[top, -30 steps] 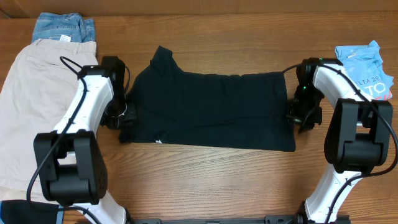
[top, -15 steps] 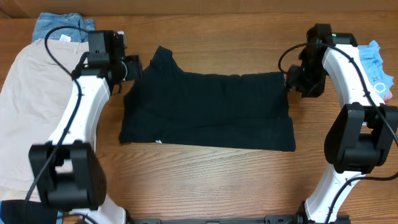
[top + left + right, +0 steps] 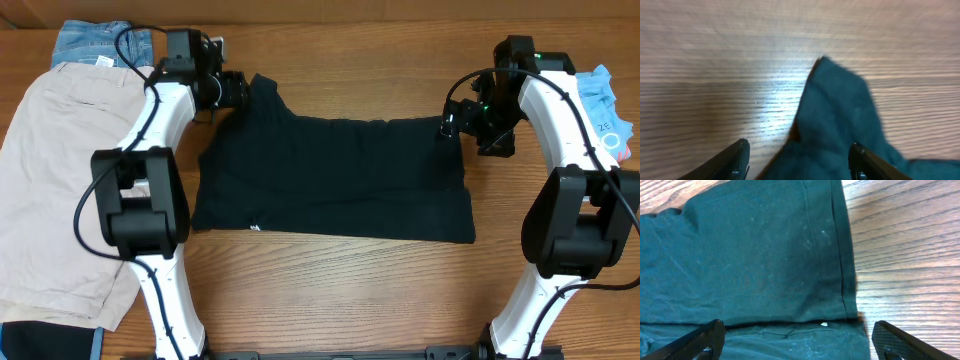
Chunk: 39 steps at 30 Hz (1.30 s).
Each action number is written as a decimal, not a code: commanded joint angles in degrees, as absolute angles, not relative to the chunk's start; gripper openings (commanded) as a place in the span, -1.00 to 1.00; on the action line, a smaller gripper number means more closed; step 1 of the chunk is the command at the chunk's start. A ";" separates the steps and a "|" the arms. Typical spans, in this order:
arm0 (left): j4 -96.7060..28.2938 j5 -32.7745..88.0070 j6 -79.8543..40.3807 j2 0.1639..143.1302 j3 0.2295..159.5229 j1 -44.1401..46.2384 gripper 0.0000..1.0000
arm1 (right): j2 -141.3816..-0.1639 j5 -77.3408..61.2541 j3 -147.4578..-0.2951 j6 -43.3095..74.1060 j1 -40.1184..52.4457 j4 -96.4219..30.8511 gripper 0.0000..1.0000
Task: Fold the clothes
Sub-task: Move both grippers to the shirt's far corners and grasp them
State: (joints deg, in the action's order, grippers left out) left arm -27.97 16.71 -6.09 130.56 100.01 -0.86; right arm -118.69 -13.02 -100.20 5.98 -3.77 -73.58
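Observation:
The black T-shirt [image 3: 330,180] lies flat on the table as a wide rectangle. A small white logo [image 3: 254,227] shows near its front left corner, and one sleeve [image 3: 263,92] pokes out at the far left. My left gripper [image 3: 242,90] is at that sleeve. In the left wrist view it [image 3: 799,155] is open, with the dark sleeve cloth [image 3: 840,115] between its fingers but not pinched. My right gripper [image 3: 448,123] hovers at the shirt's far right corner. Seen from the right wrist, it [image 3: 800,337] is wide open above the hemmed edge [image 3: 840,255].
Beige shorts [image 3: 60,180] cover the left side of the table, with blue denim [image 3: 95,45] behind them. A light-blue printed tee [image 3: 600,110] lies at the far right, under the right arm. Bare wood runs in front of the shirt.
Both grippers have opened and left the shirt's side edges. The left one moved back to the sleeve at the far left, the right one to the far right corner.

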 commanded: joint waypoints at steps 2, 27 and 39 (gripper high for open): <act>-27.86 19.44 -5.15 133.86 101.51 -0.69 0.21 | -118.74 -13.82 -101.43 5.76 -4.21 -73.08 0.94; -28.99 20.95 -5.37 134.15 101.51 0.60 -0.92 | -118.74 -13.52 -101.43 5.78 -4.21 -70.26 0.83; -33.85 23.40 -6.87 130.91 102.72 -1.45 -0.92 | -119.83 -11.57 -99.15 4.25 -4.21 -52.36 0.55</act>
